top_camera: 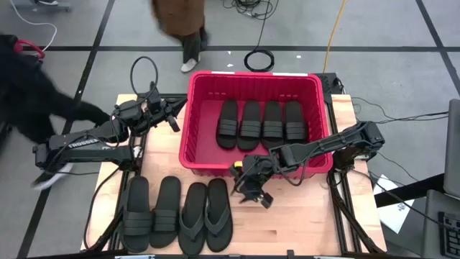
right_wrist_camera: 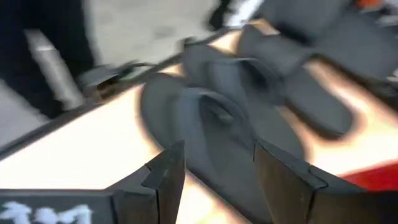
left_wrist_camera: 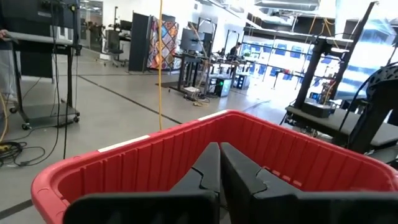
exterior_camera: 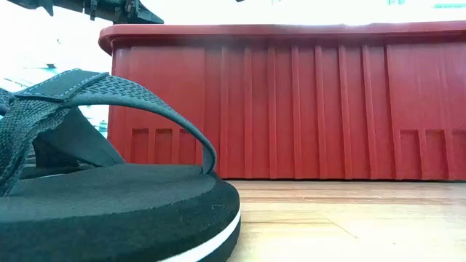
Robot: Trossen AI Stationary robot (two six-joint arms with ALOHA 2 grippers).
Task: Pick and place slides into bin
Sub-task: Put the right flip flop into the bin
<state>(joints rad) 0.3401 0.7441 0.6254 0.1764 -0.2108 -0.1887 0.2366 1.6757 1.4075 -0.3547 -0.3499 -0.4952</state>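
The red bin (top_camera: 253, 85) stands at the table's far middle, with several black ribbed-strap slides (top_camera: 260, 121) lying side by side on its floor. Two more ribbed slides (top_camera: 152, 213) and two thong flip-flops (top_camera: 206, 216) lie sole-down at the near left. My right gripper (top_camera: 251, 188) is open and empty, just near of the bin's near wall. In the right wrist view (right_wrist_camera: 217, 180) it points toward the flip-flops (right_wrist_camera: 217, 124). My left gripper (top_camera: 172, 115) is shut and empty at the bin's left far corner, above the rim (left_wrist_camera: 137, 149).
A flip-flop (exterior_camera: 109, 189) fills the low view's near left, in front of the bin's ribbed wall (exterior_camera: 306, 109). Bare wood (top_camera: 302, 223) lies at the table's near right. A person (top_camera: 180, 29) stands beyond the far edge, and another in dark clothes (top_camera: 29, 93) is at the left.
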